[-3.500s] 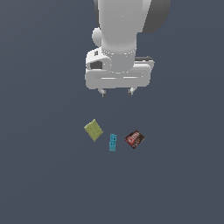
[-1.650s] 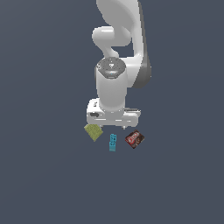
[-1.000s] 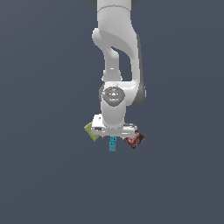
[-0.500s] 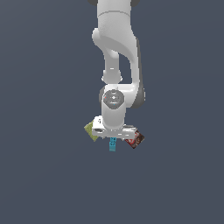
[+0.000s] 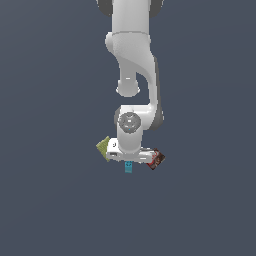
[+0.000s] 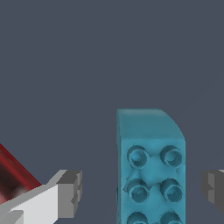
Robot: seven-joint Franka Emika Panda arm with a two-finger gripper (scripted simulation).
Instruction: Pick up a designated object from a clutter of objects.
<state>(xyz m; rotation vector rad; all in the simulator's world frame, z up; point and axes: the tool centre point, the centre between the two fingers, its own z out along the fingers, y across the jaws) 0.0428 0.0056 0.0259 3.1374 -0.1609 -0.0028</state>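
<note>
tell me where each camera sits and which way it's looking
Exterior view: off the arm, facing the scene; shows the white arm lowered over the teal brick, yellow-green square and dark red packet.
Wrist view: on the wrist, looking down past the open tool; grey fingertips flank the brick, apart from it.
Shared: brick and packet.
</note>
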